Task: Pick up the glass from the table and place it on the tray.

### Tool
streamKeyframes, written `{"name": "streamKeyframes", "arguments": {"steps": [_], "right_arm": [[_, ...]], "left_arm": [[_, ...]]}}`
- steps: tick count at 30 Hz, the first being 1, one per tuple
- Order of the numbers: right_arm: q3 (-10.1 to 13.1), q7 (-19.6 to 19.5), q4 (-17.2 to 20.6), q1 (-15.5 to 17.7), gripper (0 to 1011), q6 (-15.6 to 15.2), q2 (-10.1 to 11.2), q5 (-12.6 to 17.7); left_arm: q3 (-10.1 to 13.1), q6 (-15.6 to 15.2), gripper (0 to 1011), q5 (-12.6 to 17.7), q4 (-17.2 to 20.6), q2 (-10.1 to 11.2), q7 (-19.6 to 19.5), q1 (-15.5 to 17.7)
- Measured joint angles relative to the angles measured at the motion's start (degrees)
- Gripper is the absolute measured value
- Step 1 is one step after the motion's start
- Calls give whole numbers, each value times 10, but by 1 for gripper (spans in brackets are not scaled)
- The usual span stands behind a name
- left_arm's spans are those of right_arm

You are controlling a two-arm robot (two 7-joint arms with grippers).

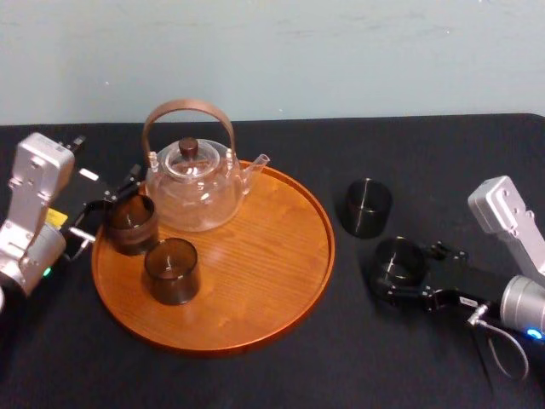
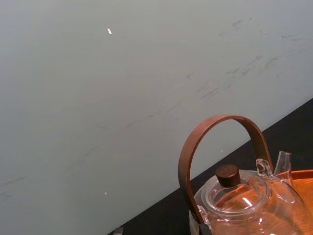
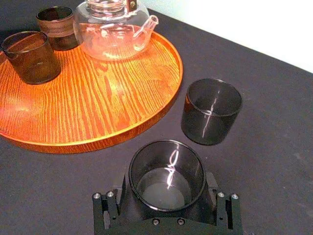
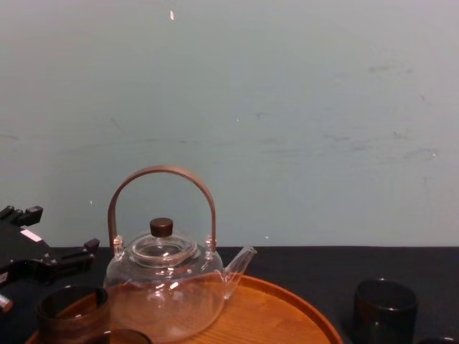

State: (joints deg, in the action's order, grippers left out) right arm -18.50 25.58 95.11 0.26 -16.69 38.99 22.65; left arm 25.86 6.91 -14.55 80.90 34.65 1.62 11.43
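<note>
A black, matte table [image 1: 281,375] ran back to a pale wall at its far edge. On its left half lay the tray [image 1: 255,256], a wide round disc of orange-brown wood with bold grain and a low raised rim. At the tray's far side stood a clear glass teapot [image 1: 194,192], round-bellied, with a short spout, a dark knob on its lid and an arched brown handle.

Two short tumblers of smoky brown glass shared the tray. One [image 1: 172,271] stood in front of the teapot, and the other [image 1: 130,223] stood by the tray's left rim, just beside the teapot.

Off the tray, towards the table's right side, a second dark tumbler [image 1: 366,207] stood upright and free. It was between the tray's rim and the right edge, slightly farther back than the task's piece.

The glass [image 3: 166,169], a plain dark cylinder with an open mouth, sat upright right of the tray and apart from its rim, towards the table's front edge. The right end effector [image 1: 400,274] was open around it, with black fingers [image 3: 211,190] on either side of its wall.

The left end effector [image 1: 106,209] hung at the tray's left rim, against the tumbler there. It gripped nothing.
</note>
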Motion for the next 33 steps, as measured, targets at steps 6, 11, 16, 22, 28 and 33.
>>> {"name": "streamKeyframes", "arguments": {"steps": [6,11,16,22,28,33], "right_arm": [[-11,6,-10,-15,1002,0,-6,-5],[-15,7,-13,-20,1002,0,-8,-9],[-16,7,-13,-21,1002,1,-8,-10],[-15,7,-13,-20,1002,1,-8,-10],[-15,6,-12,-20,918,1,-8,-9],[-15,6,-12,-19,903,1,-7,-9]], "left_arm": [[0,0,1001,0,0,0,0,0],[0,0,1001,0,0,0,0,0],[0,0,1001,0,0,0,0,0],[0,0,1001,0,0,0,0,0],[0,0,1001,0,0,0,0,0],[0,0,1001,0,0,0,0,0]]}}
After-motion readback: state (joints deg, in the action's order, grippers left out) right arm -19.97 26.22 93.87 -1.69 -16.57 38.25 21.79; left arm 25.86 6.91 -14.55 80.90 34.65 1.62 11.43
